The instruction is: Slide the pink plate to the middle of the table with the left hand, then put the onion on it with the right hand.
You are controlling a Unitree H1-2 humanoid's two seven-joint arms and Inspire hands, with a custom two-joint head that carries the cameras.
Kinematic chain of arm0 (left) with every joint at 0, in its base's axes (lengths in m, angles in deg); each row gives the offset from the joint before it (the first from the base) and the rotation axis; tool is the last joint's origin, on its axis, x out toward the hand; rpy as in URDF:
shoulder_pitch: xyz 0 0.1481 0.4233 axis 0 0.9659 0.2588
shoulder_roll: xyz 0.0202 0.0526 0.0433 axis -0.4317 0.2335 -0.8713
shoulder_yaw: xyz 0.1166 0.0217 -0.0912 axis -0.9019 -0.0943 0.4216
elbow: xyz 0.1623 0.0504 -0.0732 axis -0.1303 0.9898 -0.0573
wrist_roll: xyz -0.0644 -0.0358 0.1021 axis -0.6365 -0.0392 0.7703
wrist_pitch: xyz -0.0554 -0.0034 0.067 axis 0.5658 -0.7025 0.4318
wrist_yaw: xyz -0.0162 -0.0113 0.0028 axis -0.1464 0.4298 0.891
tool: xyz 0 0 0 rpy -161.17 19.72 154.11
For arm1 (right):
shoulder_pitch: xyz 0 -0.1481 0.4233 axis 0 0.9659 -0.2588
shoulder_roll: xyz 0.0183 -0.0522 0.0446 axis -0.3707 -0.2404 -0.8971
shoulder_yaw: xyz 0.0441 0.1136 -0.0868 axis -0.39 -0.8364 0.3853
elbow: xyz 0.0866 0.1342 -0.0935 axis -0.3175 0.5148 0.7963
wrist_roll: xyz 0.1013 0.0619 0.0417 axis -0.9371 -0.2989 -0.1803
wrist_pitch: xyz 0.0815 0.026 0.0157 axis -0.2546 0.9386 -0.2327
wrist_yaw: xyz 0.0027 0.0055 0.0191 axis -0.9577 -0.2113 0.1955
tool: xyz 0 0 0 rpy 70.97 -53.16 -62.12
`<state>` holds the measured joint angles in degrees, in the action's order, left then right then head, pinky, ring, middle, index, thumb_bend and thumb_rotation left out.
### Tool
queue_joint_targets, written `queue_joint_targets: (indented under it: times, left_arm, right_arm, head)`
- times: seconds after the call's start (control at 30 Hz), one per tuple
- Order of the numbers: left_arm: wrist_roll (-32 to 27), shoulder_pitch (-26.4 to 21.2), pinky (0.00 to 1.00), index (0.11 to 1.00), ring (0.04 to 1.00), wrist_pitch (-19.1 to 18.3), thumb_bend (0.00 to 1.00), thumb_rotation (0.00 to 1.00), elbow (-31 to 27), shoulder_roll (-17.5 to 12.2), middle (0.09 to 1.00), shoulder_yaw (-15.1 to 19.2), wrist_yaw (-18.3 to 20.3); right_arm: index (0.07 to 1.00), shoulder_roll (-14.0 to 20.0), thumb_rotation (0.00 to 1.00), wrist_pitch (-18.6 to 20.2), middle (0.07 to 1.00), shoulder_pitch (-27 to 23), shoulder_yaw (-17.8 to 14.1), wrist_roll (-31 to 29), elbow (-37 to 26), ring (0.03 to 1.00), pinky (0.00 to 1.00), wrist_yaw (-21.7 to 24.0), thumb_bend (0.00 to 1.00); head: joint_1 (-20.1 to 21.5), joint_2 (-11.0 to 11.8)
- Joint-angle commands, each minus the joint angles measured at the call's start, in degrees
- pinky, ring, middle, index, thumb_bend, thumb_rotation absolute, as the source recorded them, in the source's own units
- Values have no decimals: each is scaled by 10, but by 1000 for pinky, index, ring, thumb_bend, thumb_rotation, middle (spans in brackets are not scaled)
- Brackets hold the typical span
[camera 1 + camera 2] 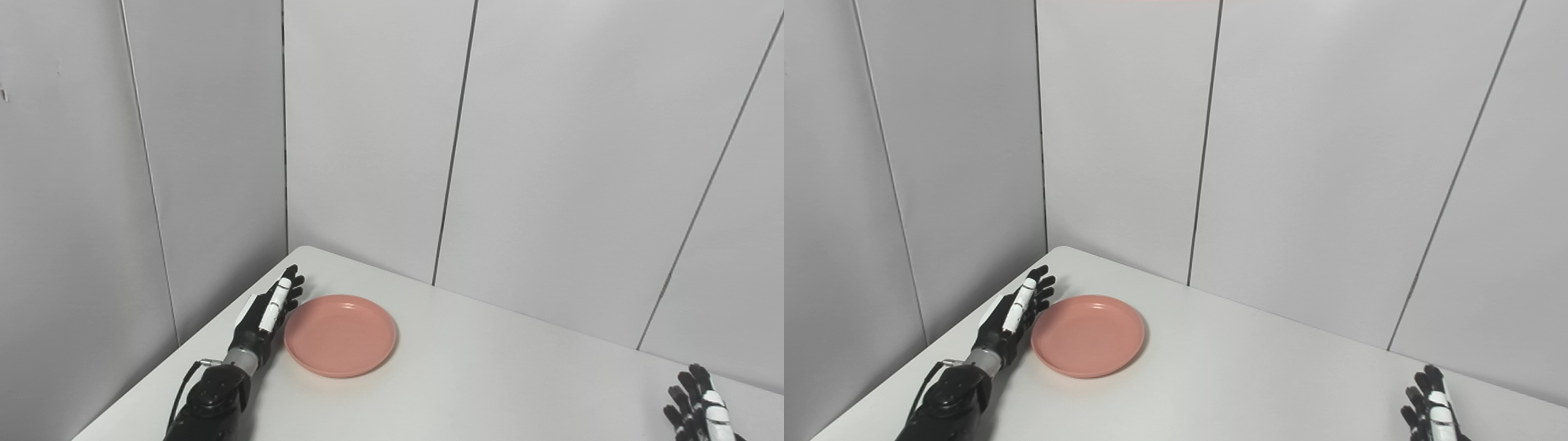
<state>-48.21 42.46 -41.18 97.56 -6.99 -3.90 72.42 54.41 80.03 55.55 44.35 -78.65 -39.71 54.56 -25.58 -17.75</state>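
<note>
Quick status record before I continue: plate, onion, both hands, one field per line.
pink plate: empty, flat on the white table, toward its left side
onion: not visible in either view
left hand: open, fingers straight, edge-on against the plate's left rim
right hand: open, holding nothing, at the bottom right corner, partly cut off
step: plate push is next

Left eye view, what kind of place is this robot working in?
Probably a lab test booth rather than a kitchen: a bare white table pushed into a corner of plain grey wall panels, with only a pink plate on it, the left hand beside the plate and the right hand at the edge.
</note>
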Motion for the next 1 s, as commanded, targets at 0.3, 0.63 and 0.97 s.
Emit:
queue_joint_targets:
  times: [0.3,0.63,0.97]
  left_arm:
    - [-3,-12,947,942,956,-4,604,1000,-43,-6,950,-13,3]
    - [-5,-10,939,941,953,-17,574,1000,-50,-2,950,-17,5]
    - [-3,-10,975,956,972,-18,566,1000,-49,-5,966,-16,3]
  right_arm:
    - [1000,-5,1000,0,1000,-19,-1,1,-23,1000,1000,-7,85]
    - [1000,-6,1000,3,1000,-18,-3,-3,-29,1000,1000,-8,96]
    - [1000,-6,1000,7,1000,-18,-4,-3,-31,1000,1000,-11,90]
  head:
    - [2,-2]
    - [3,-3]
    - [2,-5]
